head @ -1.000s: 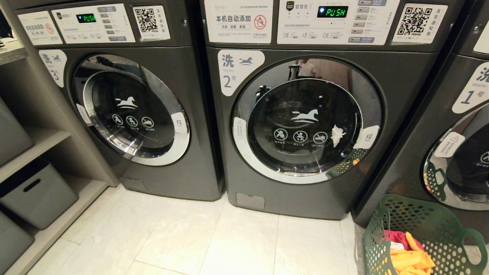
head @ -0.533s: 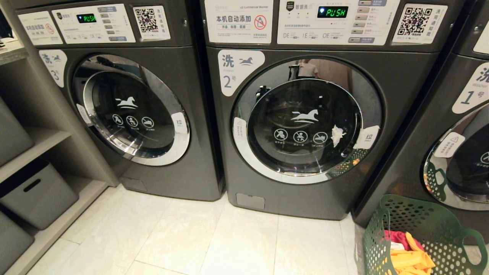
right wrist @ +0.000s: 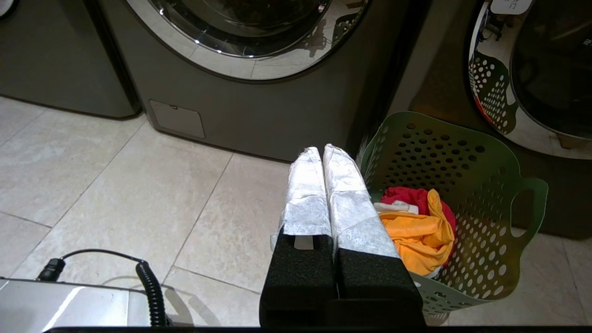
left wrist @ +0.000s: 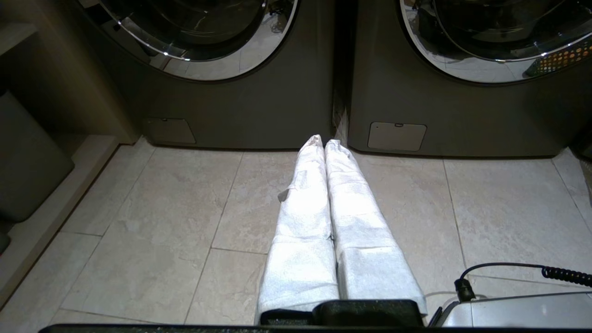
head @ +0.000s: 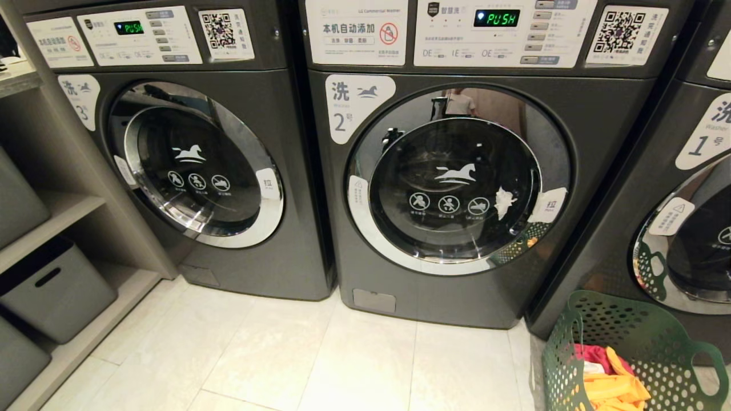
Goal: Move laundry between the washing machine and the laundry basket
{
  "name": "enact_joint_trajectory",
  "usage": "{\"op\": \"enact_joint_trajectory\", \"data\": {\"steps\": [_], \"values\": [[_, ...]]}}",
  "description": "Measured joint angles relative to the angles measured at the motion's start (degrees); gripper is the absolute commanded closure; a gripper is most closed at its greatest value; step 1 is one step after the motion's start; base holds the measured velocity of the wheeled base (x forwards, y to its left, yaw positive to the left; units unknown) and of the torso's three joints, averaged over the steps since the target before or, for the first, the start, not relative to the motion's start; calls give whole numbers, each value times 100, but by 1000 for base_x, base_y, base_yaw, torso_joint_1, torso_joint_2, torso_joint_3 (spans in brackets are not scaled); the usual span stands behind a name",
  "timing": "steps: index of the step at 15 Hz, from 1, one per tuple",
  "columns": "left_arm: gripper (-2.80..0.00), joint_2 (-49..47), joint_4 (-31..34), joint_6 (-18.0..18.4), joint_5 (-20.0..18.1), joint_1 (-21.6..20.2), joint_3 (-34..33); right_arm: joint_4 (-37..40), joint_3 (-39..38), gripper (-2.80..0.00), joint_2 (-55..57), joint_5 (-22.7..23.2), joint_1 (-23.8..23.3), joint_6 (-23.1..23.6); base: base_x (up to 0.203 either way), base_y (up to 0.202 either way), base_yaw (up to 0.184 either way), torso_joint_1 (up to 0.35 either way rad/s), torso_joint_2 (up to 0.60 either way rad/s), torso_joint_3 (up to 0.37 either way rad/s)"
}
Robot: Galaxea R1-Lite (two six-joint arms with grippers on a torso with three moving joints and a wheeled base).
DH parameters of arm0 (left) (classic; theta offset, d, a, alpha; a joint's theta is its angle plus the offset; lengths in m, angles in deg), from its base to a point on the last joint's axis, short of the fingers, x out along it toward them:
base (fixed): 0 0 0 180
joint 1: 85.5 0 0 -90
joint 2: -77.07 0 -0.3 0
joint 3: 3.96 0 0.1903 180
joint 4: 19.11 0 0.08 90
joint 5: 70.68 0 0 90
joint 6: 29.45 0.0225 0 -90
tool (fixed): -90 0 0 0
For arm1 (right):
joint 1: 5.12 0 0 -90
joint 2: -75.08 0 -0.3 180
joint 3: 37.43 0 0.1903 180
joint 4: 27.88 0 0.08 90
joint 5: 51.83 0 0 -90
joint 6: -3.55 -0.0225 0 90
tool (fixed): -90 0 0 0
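Note:
The washing machine (head: 474, 285) marked 2 stands straight ahead, its round chrome-rimmed door (head: 457, 180) closed. The green laundry basket (head: 634, 337) sits on the floor at the lower right, before the washer marked 1. Inside it lies the laundry (right wrist: 423, 226): an orange-yellow cloth on top, red and a bit of white beneath. Neither arm shows in the head view. My left gripper (left wrist: 323, 141) is shut and empty, low over the tiles, pointing at the gap between two washers. My right gripper (right wrist: 322, 150) is shut and empty, just beside the basket (right wrist: 462, 157).
Washer 3 (head: 194, 160) stands to the left and washer 1 (head: 685, 188) to the right, doors closed. Shelves with grey storage bins (head: 54, 288) line the far left. Pale floor tiles (head: 320, 359) stretch in front of the machines. A coiled cable (right wrist: 148, 286) lies near the right wrist.

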Motion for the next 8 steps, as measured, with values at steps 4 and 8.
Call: {"op": "enact_joint_trajectory", "data": {"steps": [4,8], "values": [[0,111,7,0,2,0,-2,9,11,0,0,-230,2,-264,0,0,0,0,0,0],[0,130,16,-5,2,-11,-2,2,8,0,0,-235,0,-358,0,0,0,0,0,0]]}}
